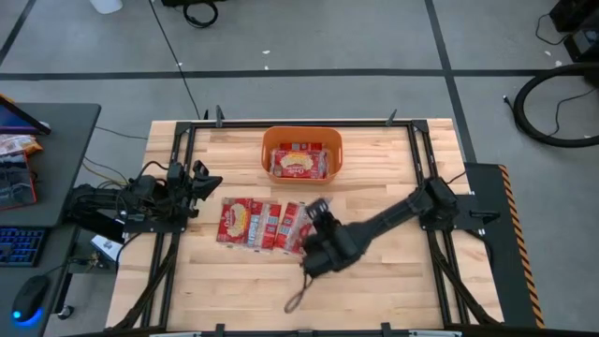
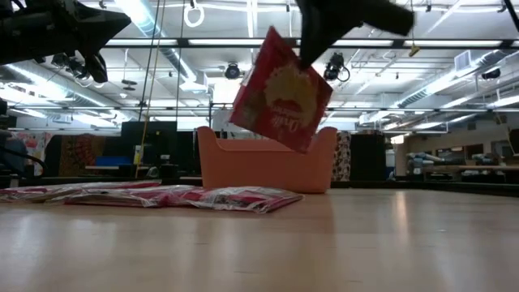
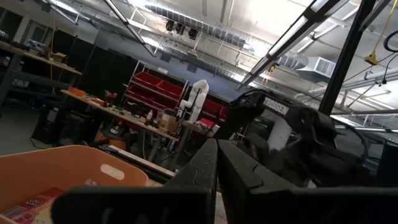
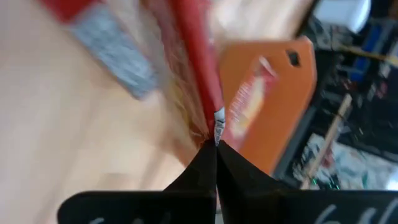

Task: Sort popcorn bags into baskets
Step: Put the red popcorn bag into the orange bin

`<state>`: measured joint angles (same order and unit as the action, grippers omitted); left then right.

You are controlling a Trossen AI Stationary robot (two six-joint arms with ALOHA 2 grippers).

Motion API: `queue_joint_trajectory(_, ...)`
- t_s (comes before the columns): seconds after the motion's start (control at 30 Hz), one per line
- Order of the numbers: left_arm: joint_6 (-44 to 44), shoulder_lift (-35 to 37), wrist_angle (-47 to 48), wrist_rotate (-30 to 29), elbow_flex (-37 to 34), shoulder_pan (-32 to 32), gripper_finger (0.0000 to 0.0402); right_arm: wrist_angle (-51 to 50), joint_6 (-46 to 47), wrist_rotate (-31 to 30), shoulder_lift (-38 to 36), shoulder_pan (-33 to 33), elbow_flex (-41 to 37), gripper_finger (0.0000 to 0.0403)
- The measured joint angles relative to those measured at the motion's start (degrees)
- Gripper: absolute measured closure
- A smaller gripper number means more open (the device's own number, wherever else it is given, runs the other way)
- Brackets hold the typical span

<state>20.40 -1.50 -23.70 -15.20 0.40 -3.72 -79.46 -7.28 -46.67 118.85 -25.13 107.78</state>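
Observation:
One red popcorn bag with a yellowish picture [image 2: 281, 91] hangs in the air in front of the orange basket [image 2: 268, 159]. My right gripper [image 4: 216, 144] is shut on it above the table's middle. Several more red bags [image 1: 255, 225] lie flat in a row on the table, left of the right gripper [image 1: 316, 213]. The basket [image 1: 301, 153] stands near the far edge with bags inside [image 1: 299, 165]. My left gripper [image 3: 217, 167] is shut on nothing and waits by the table's left edge [image 1: 200, 180]. My right gripper pinches the bag between its two fingers at its upper edge [image 4: 214, 122], near a top corner [image 2: 302, 53]. The fingers come from above. The bag is lifted clear of the table and hangs tilted below them.
A thin cord loop [image 1: 296, 299] hangs from my right gripper near the near edge. A black frame [image 1: 416, 150] runs round the table. Bare wood [image 1: 393, 271] shows on the near right. A desk with a keyboard and mouse [image 1: 28, 253] stands left of the table.

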Motion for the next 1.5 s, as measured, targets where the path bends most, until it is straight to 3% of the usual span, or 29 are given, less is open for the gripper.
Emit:
queue_joint_trajectory(0.23, 0.0, 0.0, 0.0, 0.0, 0.0, 0.0, 0.0384, -2.8, 0.1, -3.4, 0.0, 9.7, 4.8, 0.0402)
queue_joint_trajectory(0.43, 0.0, 0.0, 0.0, 0.0, 0.0, 0.0, 0.0384, -3.3, -0.2, -0.6, 0.0, 20.5, 9.8, 0.0401)
queue_joint_trajectory(0.5, 0.0, 0.0, 0.0, 0.0, 0.0, 0.0, 0.0384, -3.0, 0.0, 4.0, 0.0, 24.1, 11.3, 0.0401)
queue_joint_trajectory(0.6, 0.0, 0.0, 0.3, 0.0, 0.0, 0.0, 0.0384, -1.5, -1.4, 21.5, -0.1, 28.6, 12.2, 0.0399)
queue_joint_trajectory(0.67, 0.0, 0.0, 1.0, 0.0, 0.0, 0.0, 0.0384, 0.3, -0.2, 29.4, -0.1, 30.1, 12.2, 0.0394)
queue_joint_trajectory(1.03, -0.1, 0.0, 1.3, 0.0, 0.0, 0.0, 0.0384, 14.3, -0.3, 29.9, 0.0, 19.8, 6.9, 0.0385)
queue_joint_trajectory(1.13, 0.0, 0.0, 1.3, 0.0, 0.0, 0.0, 0.0384, 17.8, 3.4, 29.8, 0.0, 17.6, 3.9, 0.0372)
queue_joint_trajectory(1.4, 0.0, 0.0, 1.3, 0.0, 0.0, 0.0, 0.0384, 25.6, 9.6, 31.6, 0.1, 15.8, -6.7, 0.0266)
queue_joint_trajectory(1.5, -0.1, 0.0, 1.3, 0.0, 0.0, 0.0, 0.0384, 31.8, 10.3, 28.5, 0.1, 15.7, -11.6, 0.0225)
